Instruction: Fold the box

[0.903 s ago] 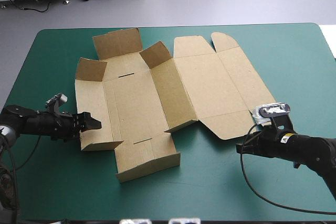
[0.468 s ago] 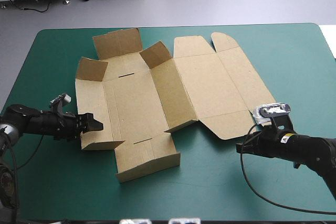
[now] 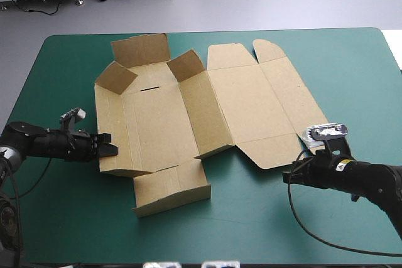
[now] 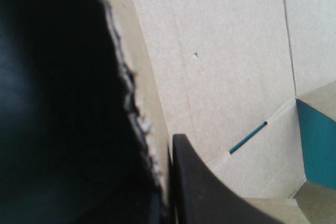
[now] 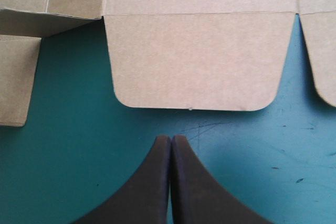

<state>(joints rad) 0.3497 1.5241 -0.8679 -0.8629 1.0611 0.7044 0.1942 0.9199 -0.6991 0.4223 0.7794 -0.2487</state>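
The brown box [image 3: 188, 111] lies opened out in the middle of the table, its left wall [image 3: 110, 130] tilted up and two far flaps standing. My left gripper [image 3: 107, 149] is at the near end of that left wall, shut on the box. In the left wrist view the board's frayed edge [image 4: 131, 93] runs between the two black fingers [image 4: 210, 192], with the box floor [image 4: 226, 51] ahead. My right gripper [image 3: 286, 177] is held above the teal-green cover, shut on nothing. Its tip [image 5: 171, 140] points at the rounded flap [image 5: 199, 61] just ahead, a small gap between them.
The near flap [image 3: 169, 189] of the box sticks out toward the table's front edge. The lid panel with its rounded tab [image 3: 267, 48] reaches toward the far right. Bare teal-green cover [image 3: 352, 80] lies right of the box.
My left gripper has gone from open to shut on the box's left wall. That wall and the far-left flap have lifted, and the near flap has shifted a little left. The right arm has not moved.
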